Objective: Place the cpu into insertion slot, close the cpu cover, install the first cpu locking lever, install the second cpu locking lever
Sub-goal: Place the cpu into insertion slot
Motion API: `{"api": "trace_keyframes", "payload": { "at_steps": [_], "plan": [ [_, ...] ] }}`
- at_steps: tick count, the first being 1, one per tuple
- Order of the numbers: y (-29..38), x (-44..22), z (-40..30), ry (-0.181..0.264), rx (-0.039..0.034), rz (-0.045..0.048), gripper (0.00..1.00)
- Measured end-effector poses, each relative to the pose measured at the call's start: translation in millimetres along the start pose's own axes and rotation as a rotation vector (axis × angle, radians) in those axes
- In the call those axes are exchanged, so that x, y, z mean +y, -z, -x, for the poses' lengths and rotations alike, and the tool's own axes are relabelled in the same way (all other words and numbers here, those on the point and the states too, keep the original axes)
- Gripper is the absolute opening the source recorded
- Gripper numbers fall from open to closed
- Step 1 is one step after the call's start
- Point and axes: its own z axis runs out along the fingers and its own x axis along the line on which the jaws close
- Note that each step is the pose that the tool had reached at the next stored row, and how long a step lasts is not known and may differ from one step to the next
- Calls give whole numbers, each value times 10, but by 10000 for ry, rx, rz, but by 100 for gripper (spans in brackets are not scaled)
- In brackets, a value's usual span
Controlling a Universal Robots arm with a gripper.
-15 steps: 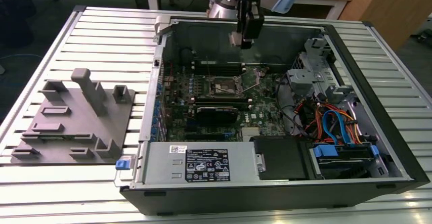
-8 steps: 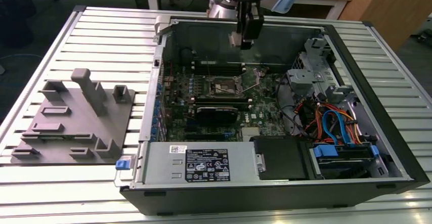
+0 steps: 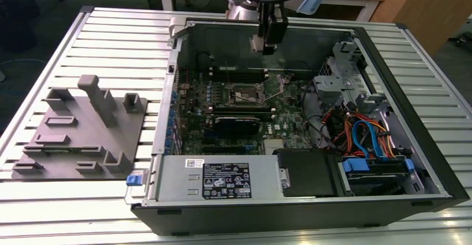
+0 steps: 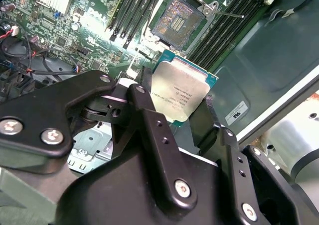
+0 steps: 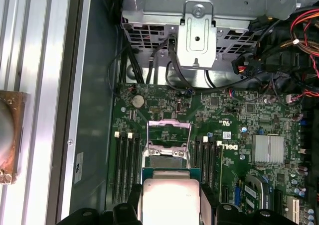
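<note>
While claw (image 4: 178,99) clamps cpu (image 4: 183,88) over the board (image 4: 89,36), insertion slot (image 4: 177,21) uncovered, chip's print probably illegible

1. cpu (image 4: 182,93) sits between the jaws of the gripper (image 4: 178,99), clear of the motherboard (image 5: 224,115).
2. insertion slot (image 4: 178,20) lies ahead of the jaw tips.
3. cpu cover (image 5: 169,133) is beyond the slot, on its far side from the jaws.
4. memory slots (image 5: 127,160) flank the slot on both sides.
</note>
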Motion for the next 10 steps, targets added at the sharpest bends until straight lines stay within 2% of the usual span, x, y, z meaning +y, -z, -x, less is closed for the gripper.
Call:
{"api": "trace_keyframes", "payload": {
  "at_steps": [7, 8, 10],
  "plan": [
    [-12, -1, 0, 0, 0, -2, 54],
    [-62, -4, 2, -1, 3, -5, 54],
    [-62, -4, 2, -5, 3, -9, 54]
  ]
}}
